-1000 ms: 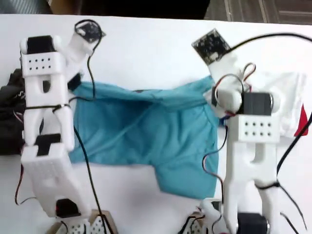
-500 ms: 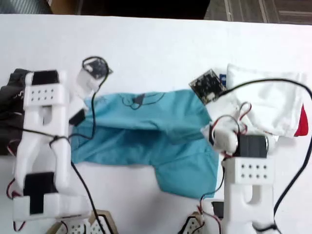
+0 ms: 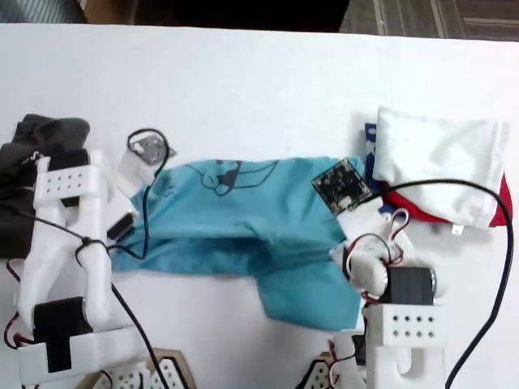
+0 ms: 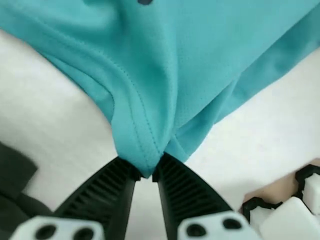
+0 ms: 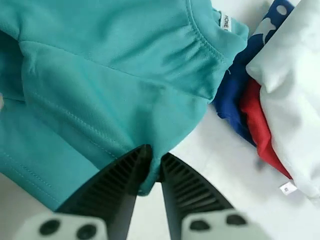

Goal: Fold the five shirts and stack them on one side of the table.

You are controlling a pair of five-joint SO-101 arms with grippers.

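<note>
From above, the teal shirt (image 3: 243, 219) lay across the middle of the bench (image 3: 259, 73), bunched along its length, with one flap trailing toward the near edge. The left arm (image 3: 69, 243) stood at one end of it and the right arm (image 3: 403, 324) at the other. At the right side a folded white shirt (image 3: 438, 154) sat on a red shirt (image 3: 503, 203) and a blue shirt (image 3: 371, 158). A dark shirt (image 3: 32, 162) lay heaped at the far left.

In the left wrist view, the left gripper (image 4: 146, 175) was narrowed onto a pinch of teal hem, the cloth gathered into a pleat between the jaws.

In the right wrist view, the right gripper (image 5: 152, 162) was likewise clamped on a fold of teal fabric below the collar, with the stack just beside it.

The step looked like a lengthwise fold. To do it well, both ends should probably travel together at equal height, with light tension so the middle does not sag. The held edge should then be laid square over the lower one before either gripper lets go. The trailing flap will likely need tucking separately.
</note>
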